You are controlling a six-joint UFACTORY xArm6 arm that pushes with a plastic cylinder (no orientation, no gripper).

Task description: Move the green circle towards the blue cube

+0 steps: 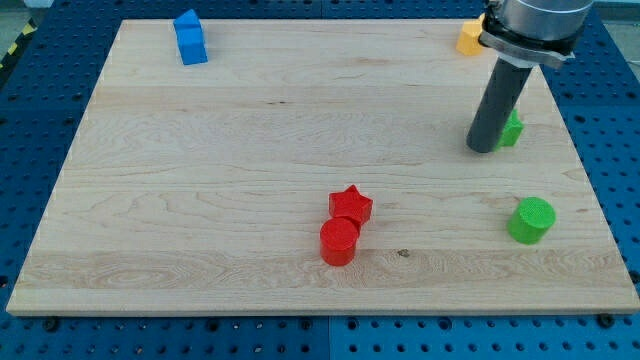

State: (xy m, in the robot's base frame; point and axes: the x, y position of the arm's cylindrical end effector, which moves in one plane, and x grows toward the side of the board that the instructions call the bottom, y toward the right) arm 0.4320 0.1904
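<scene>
The green circle [530, 220], a short green cylinder, stands near the board's right edge, low in the view. The blue cube [190, 38] sits at the top left of the board. My tip [483, 148] rests on the board at the upper right, above and a little to the left of the green circle and clear of it. A second green block [512, 129], its shape unclear, is partly hidden behind the rod, touching or almost touching it on its right side.
A red star [351, 205] and a red cylinder [339, 242] touch each other at the lower middle. A yellow block [470, 38] sits at the top right, partly hidden by the arm. The wooden board [250, 150] lies on a blue perforated table.
</scene>
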